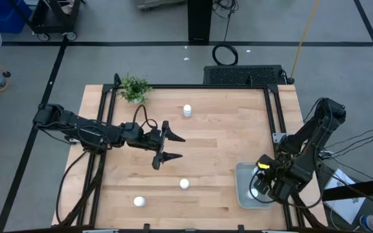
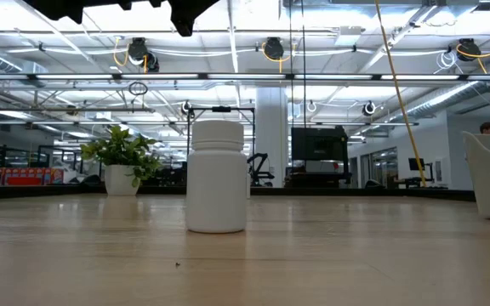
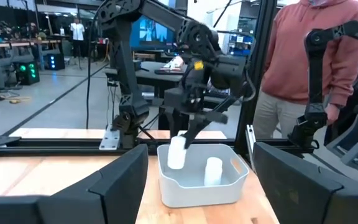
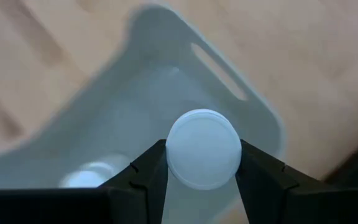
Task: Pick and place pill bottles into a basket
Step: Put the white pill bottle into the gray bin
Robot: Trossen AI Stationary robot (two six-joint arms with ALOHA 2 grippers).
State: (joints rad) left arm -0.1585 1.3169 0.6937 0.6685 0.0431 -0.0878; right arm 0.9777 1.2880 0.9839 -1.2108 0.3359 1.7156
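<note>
My right gripper (image 1: 259,184) is over the pale blue-grey basket (image 1: 243,193) at the table's right near corner, shut on a white pill bottle (image 3: 177,151). Another bottle (image 3: 213,171) stands inside the basket. Three more bottles stand on the table: one far centre (image 1: 187,110), one near centre (image 1: 184,184) and one near left (image 1: 139,202). My left gripper (image 1: 182,147) is open and empty above the middle of the table, pointing toward the basket. My right gripper pinches the bottle's upper part (image 4: 204,149) between its two fingers (image 4: 151,171), one on each side of the round top. The fingers come from above, slanting down. The bottle hangs a little tilted, its lower end (image 3: 176,163) inside the basket's rim.
A small green potted plant (image 1: 134,88) stands at the far left corner. A black frame (image 1: 272,103) runs along the table's edges. A person in a red sweatshirt (image 3: 309,56) stands beyond the right side. Bare wood (image 1: 232,136) lies between the arms.
</note>
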